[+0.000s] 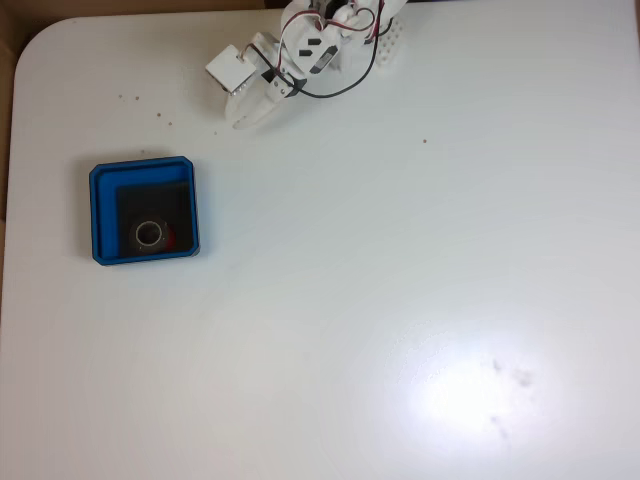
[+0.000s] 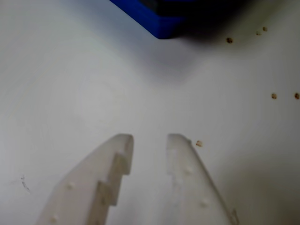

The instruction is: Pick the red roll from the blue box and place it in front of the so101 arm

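Observation:
The blue box sits at the left of the white table in the fixed view, with a black floor. Inside it lies the red roll, its pale rim up and a red side showing at its right. The so101 arm stands at the top centre. Its gripper hangs low over bare table, up and to the right of the box. In the wrist view the gripper is open, with nothing between its white fingers, and a corner of the blue box lies ahead at the top.
Small brown specks dot the table near the gripper. The table's rounded top-left corner meets a brown floor. A bright glare patch lies lower right on the wide white surface.

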Controlling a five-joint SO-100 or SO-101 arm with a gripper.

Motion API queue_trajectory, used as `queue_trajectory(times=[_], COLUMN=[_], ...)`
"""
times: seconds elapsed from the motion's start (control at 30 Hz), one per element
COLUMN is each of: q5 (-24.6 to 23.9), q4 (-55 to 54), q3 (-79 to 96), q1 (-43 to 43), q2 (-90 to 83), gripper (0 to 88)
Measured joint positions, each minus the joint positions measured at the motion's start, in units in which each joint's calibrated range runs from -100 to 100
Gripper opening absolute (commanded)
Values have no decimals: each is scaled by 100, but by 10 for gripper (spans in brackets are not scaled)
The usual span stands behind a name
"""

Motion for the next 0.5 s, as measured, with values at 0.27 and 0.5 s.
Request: queue_trajectory(times=[0.27,0.5], q5=[0,17], q4=[0,0], q3=[-9,-233], q1=[30,10], q2=[0,305], gripper=[8,8])
